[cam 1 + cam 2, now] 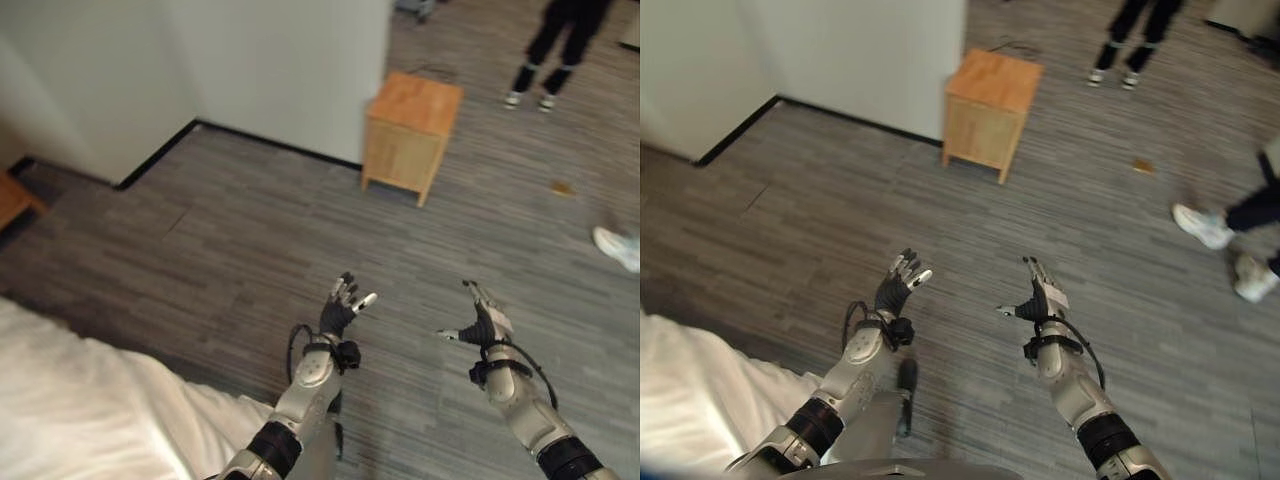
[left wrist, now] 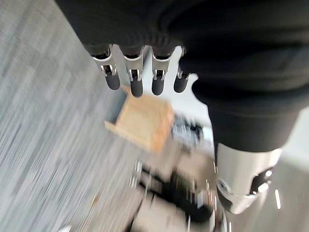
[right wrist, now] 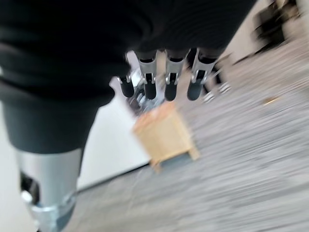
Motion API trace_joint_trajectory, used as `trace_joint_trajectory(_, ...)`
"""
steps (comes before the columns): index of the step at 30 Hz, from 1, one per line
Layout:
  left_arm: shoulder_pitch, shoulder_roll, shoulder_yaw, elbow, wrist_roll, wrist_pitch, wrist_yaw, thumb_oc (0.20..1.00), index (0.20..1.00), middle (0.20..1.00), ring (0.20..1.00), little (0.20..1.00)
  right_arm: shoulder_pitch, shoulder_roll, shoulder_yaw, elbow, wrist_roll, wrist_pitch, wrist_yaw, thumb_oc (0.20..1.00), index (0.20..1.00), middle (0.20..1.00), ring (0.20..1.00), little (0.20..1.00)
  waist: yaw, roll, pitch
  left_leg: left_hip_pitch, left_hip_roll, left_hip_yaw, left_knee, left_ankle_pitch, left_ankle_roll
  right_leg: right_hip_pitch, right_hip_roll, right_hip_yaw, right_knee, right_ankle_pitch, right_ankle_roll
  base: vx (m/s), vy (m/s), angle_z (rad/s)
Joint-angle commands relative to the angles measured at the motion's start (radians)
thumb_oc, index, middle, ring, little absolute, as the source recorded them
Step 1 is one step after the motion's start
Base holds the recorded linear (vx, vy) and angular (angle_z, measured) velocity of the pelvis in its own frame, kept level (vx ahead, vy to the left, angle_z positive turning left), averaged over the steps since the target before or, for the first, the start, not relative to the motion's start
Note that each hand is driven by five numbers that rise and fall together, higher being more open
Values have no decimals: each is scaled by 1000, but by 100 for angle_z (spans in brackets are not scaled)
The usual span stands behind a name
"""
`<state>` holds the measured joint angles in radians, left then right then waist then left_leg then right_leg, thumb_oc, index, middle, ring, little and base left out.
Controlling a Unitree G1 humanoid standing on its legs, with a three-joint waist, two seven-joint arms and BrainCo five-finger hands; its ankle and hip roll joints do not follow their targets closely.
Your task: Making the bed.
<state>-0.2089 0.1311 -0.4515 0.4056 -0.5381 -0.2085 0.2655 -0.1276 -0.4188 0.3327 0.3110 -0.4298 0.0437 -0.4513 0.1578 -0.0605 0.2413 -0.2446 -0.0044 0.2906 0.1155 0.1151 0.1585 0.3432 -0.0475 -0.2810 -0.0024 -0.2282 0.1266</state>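
Note:
A corner of the bed with its white cover (image 1: 80,410) lies at the lower left, beside my left arm. My left hand (image 1: 340,308) is held out over the grey floor, off the bed, fingers (image 2: 136,77) straight and holding nothing. My right hand (image 1: 485,322) hangs level with it further right, fingers (image 3: 170,82) also straight and empty. Both hands are well apart from the white cover.
A small wooden nightstand (image 1: 412,133) stands by the white wall corner (image 1: 300,80) ahead. A person's legs (image 1: 555,50) stand at the back right; other shoes (image 1: 1205,226) show at the right edge. A wooden piece (image 1: 12,200) sits at the far left.

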Motion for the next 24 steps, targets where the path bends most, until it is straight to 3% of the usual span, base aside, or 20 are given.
trace_joint_trajectory(1, -32, 6, -8, -64, -15, -47, -9, 1000, 1000, 1000, 1000, 1000, -73, -17, -60, -32, 15, -27, -8, 1000, 1000, 1000, 1000, 1000, 97, 34, -6, 118, -2, -76, -187, -10, -157, -79, 64, -4, 45, 18, -27, 444, 149, 27)
trace_joint_trajectory(2, -24, 13, -19, -70, -19, -38, -16, 1000, 1000, 1000, 1000, 1000, -67, -15, -66, -33, 10, -29, -5, 1000, 1000, 1000, 1000, 1000, 99, 25, -4, 150, -11, -84, -191, -29, -140, -106, 40, -20, 144, 42, 8, 525, 225, 42)
trace_joint_trajectory(3, -15, 21, -18, -74, -25, -29, -19, 1000, 1000, 1000, 1000, 1000, -65, -18, -68, -45, -2, -21, 18, 1000, 1000, 1000, 1000, 1000, 77, 27, 5, 213, -30, -131, -196, -63, -114, -195, -17, -24, 372, 131, 82, 382, 176, 70)
trace_joint_trajectory(4, -16, 21, -18, -75, -25, -28, -19, 1000, 1000, 1000, 1000, 1000, -65, -19, -68, -45, -2, -21, 18, 1000, 1000, 1000, 1000, 1000, 77, 29, 1, 208, -27, -131, -198, -60, -114, -201, -14, -23, 372, 135, 80, 373, 206, 116)
trace_joint_trajectory(5, -13, 26, -16, -79, -26, -28, -19, 1000, 1000, 1000, 1000, 1000, -65, -20, -74, -63, -6, -23, 29, 1000, 1000, 1000, 1000, 1000, 57, 41, 13, 244, -29, -163, -203, -74, -104, -271, -26, 3, 508, 198, 104, 208, 122, 146)
trace_joint_trajectory(6, -5, 30, -5, -83, -26, -30, -14, 1000, 1000, 1000, 1000, 1000, -61, -25, -79, -84, -13, -27, 36, 1000, 1000, 1000, 1000, 1000, 43, 57, 16, 262, -18, -186, -203, -89, -99, -319, -28, 28, 585, 201, 104, 382, 163, 127)
trace_joint_trajectory(7, -2, 38, 9, -82, -15, -35, -2, 1000, 1000, 1000, 1000, 1000, -61, -33, -83, -112, -21, -35, 39, 1000, 1000, 1000, 1000, 1000, 30, 78, 31, 290, -5, -234, -203, -103, -100, -392, -36, 53, 628, 178, 79, 258, 87, 105)
trace_joint_trajectory(8, -2, 38, 9, -82, -15, -35, -2, 1000, 1000, 1000, 1000, 1000, -61, -34, -83, -113, -21, -35, 39, 1000, 1000, 1000, 1000, 1000, 27, 78, 31, 289, -6, -237, -203, -103, -101, -392, -38, 50, 630, 176, 79, 259, 23, 91)
trace_joint_trajectory(9, -8, 41, 8, -78, -6, -31, -8, 1000, 1000, 1000, 1000, 1000, -60, -39, -88, -130, -15, -45, 43, 1000, 1000, 1000, 1000, 1000, 20, 80, 41, 301, -6, -271, -203, -112, -107, -416, -31, 61, 598, 150, 55, 293, -80, 116)
trace_joint_trajectory(11, -10, 56, 10, -76, 19, -26, -23, 1000, 1000, 1000, 1000, 1000, -55, -53, -102, -172, 7, -69, 47, 1000, 1000, 1000, 1000, 1000, -4, 68, 41, 335, -22, -403, -203, -134, -121, -443, 34, 168, 323, 98, 1, 466, -156, 135)
trace_joint_trajectory(12, -3, 62, 17, -74, 25, -24, -32, 1000, 1000, 1000, 1000, 1000, -49, -55, -108, -184, 18, -75, 47, 1000, 1000, 1000, 1000, 1000, -22, 69, 34, 347, -26, -460, -203, -144, -131, -445, 52, 220, 185, 123, -4, 472, -182, 292)
trace_joint_trajectory(13, -2, 75, 27, -70, 23, -25, -42, 1000, 1000, 1000, 1000, 1000, -38, -63, -115, -203, 19, -74, 57, 1000, 1000, 1000, 1000, 1000, -39, 67, 24, 360, -31, -512, -203, -168, -141, -476, 41, 284, 78, 186, 5, 456, -177, 312)
trace_joint_trajectory(15, 14, 91, 58, -68, 11, -23, -48, 1000, 1000, 1000, 1000, 1000, -29, -66, -109, -219, 20, -74, 71, 1000, 1000, 1000, 1000, 1000, -52, 62, 0, 391, -17, -529, -203, -211, -154, -474, 12, 232, 11, 232, 17, 375, -184, 206)
trace_joint_trajectory(17, 46, 100, 81, -65, 24, -14, -49, 1000, 1000, 1000, 1000, 1000, -25, -58, -100, -218, 14, -72, 84, 1000, 1000, 1000, 1000, 1000, -57, 56, -7, 404, -10, -521, -166, -238, -162, -448, -3, 206, 6, 248, 21, 258, -141, 121)
trace_joint_trajectory(18, 60, 102, 88, -54, 40, -5, -62, 1000, 1000, 1000, 1000, 1000, -13, -58, -89, -224, 22, -82, 101, 1000, 1000, 1000, 1000, 1000, -46, 50, -7, 375, -8, -492, -23, -265, -185, -399, -6, 201, -11, 238, -3, 235, -96, 66)
trace_joint_trajectory(20, 62, 99, 94, -55, 53, -4, -61, 1000, 1000, 1000, 1000, 1000, 5, -65, -96, -219, 45, -100, 95, 1000, 1000, 1000, 1000, 1000, -46, 65, 0, 303, 8, -412, 149, -247, -217, -325, -10, 146, -43, 229, -26, 191, -45, 54)
trace_joint_trajectory(21, 60, 97, 98, -58, 57, -8, -55, 1000, 1000, 1000, 1000, 1000, 13, -71, -101, -213, 60, -102, 90, 1000, 1000, 1000, 1000, 1000, -51, 61, 8, 262, 28, -347, 208, -240, -209, -297, -21, 123, -50, 219, -37, 144, -36, 75)
trace_joint_trajectory(22, 60, 102, 107, -68, 64, -7, -51, 1000, 1000, 1000, 1000, 1000, 24, -72, -111, -197, 77, -101, 86, 1000, 1000, 1000, 1000, 1000, -54, 48, 19, 209, 65, -228, 253, -243, -189, -253, -37, 75, -73, 206, -40, 101, -43, 73)
trace_joint_trajectory(23, 61, 103, 107, -69, 64, -7, -50, 1000, 1000, 1000, 1000, 1000, 24, -71, -111, -196, 78, -101, 86, 1000, 1000, 1000, 1000, 1000, -54, 47, 19, 206, 65, -228, 256, -244, -189, -253, -37, 75, -74, 206, -40, 104, -46, 65)
trace_joint_trajectory(24, 62, 107, 113, -78, 62, -8, -48, 1000, 1000, 1000, 1000, 1000, 35, -70, -120, -193, 88, -100, 84, 1000, 1000, 1000, 1000, 1000, -55, 41, 17, 191, 77, -175, 213, -257, -175, -237, -46, 49, -81, 195, -34, 42, -9, 43)
